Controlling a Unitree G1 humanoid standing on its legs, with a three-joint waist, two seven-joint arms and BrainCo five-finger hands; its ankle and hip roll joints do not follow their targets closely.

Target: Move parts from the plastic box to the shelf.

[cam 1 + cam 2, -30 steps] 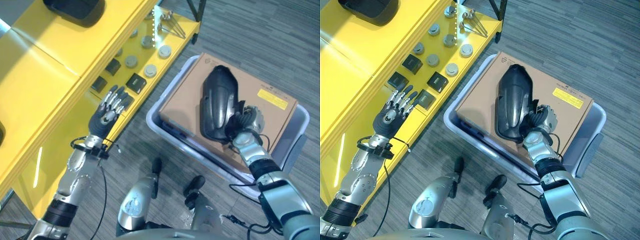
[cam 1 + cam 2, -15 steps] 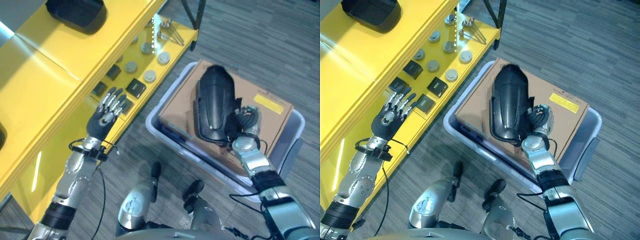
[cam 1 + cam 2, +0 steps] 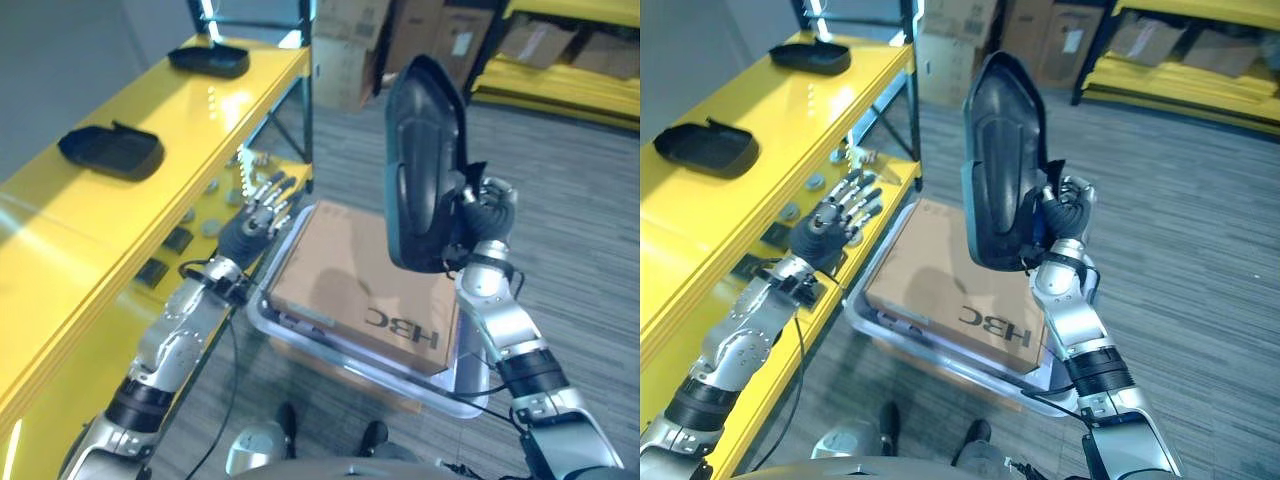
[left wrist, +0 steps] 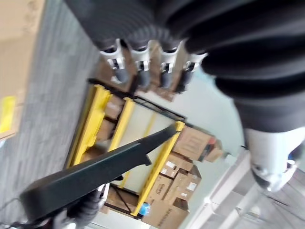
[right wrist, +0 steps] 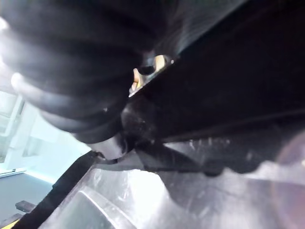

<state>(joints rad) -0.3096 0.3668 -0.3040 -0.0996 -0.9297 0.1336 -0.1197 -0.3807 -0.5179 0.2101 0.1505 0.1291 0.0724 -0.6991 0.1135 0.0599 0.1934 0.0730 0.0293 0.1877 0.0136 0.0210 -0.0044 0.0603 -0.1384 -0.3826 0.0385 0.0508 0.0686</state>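
Observation:
My right hand (image 3: 484, 212) is shut on the lower edge of a long black moulded part (image 3: 422, 165), held upright high above the plastic box (image 3: 350, 358); the same black part (image 3: 1002, 160) stands tall in the right eye view and shows as a dark bar (image 4: 90, 172) in the left wrist view. The grey box holds a brown cardboard carton (image 3: 360, 290). My left hand (image 3: 259, 215) is open, fingers straight, in the air between the yellow shelf (image 3: 120, 215) and the box's left rim. Two more black parts (image 3: 110, 150) (image 3: 208, 60) lie on the shelf's top level.
Small discs, dark square blocks and metal pins (image 3: 810, 195) lie on the shelf's lower level beside my left hand. More yellow racks with cardboard boxes (image 3: 480, 35) stand at the back. Grey carpet spreads to the right of the box.
My right hand has lifted the black part off the carton and stood it upright. The camera has tilted up. My left hand has moved toward the box, still open.

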